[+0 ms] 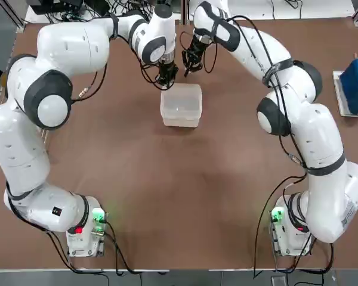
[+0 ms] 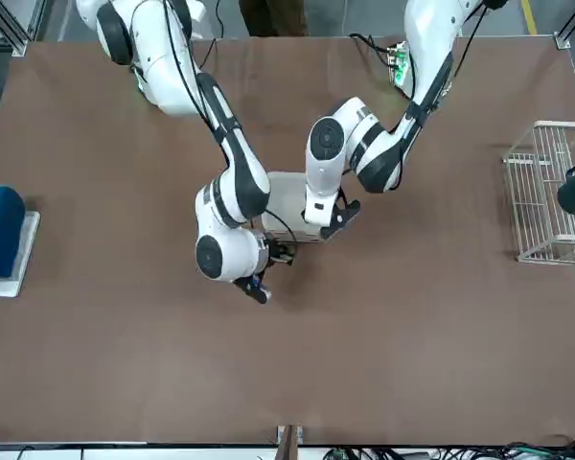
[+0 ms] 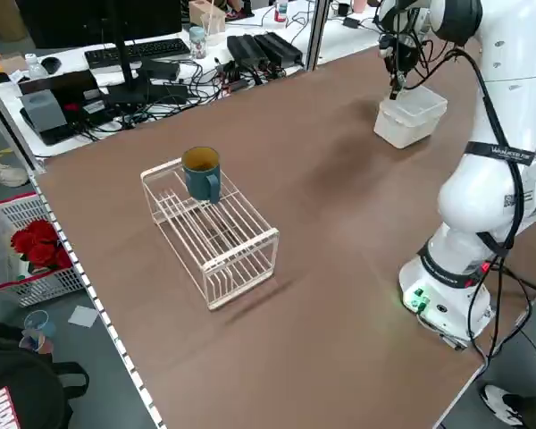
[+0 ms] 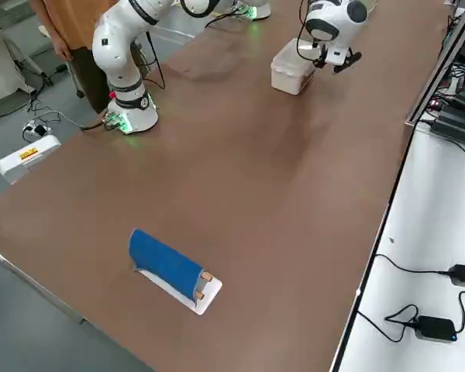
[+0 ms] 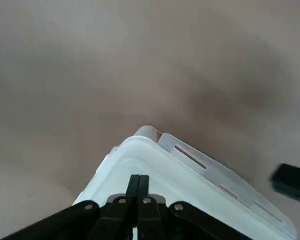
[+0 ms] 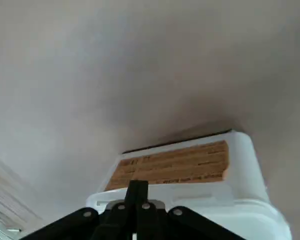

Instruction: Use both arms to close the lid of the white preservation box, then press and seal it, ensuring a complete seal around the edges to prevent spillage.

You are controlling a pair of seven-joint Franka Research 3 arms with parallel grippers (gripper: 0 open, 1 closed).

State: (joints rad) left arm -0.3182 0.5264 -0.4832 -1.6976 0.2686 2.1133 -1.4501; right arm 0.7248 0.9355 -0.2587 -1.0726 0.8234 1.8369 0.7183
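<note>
The white preservation box [image 1: 181, 105] sits mid-table toward the far side, its lid [image 1: 182, 98] already lying down on it. Just beyond, at its far edge, both claws hang with fingers pinched together on nothing: the left gripper [image 1: 166, 76] over the far left corner, the right gripper [image 1: 191, 62] a little past the far right corner. The step in hand looks like pressing the seal. To do it well, I would bring both closed tips straight down on the rim, work corner by corner along the edges [image 5: 190, 157], and push evenly so the box does not slide or tip
</note>
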